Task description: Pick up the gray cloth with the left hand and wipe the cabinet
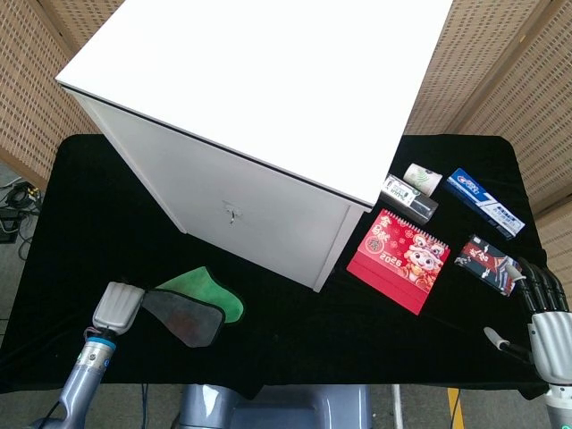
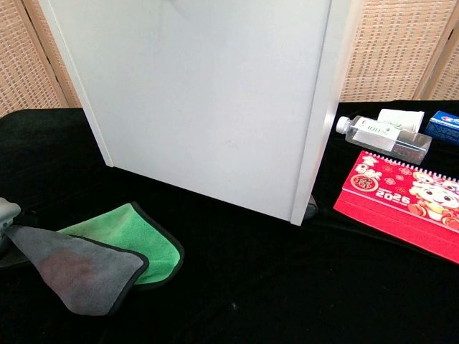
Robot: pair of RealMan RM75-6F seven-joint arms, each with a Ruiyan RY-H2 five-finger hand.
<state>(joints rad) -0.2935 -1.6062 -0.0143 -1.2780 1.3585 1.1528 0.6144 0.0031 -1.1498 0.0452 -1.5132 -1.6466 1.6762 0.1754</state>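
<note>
- The left hand (image 1: 119, 307) sits at the near left of the black table (image 1: 80, 192), its fingers closed on the left edge of the gray cloth (image 1: 186, 317); in the chest view only a sliver of this hand (image 2: 6, 215) shows at the left border, touching the cloth's corner.
- The gray cloth (image 2: 75, 269) hangs partly raised at that held corner, and its far end overlaps the cloth's own green side (image 1: 207, 293), which lies flat on the table just in front of the cabinet.
- The white cabinet (image 1: 268, 107) stands in the middle of the table, its front panel (image 2: 208, 100) facing the robot, well apart from the gray cloth.
- The right hand (image 1: 547, 326) hangs still above the near right edge of the table, fingers apart and holding nothing.
- Right of the cabinet lie a red desk calendar (image 1: 398, 259), a clear bottle (image 2: 384, 136), a blue box (image 1: 485, 203) and a small dark packet (image 1: 487, 262).
</note>
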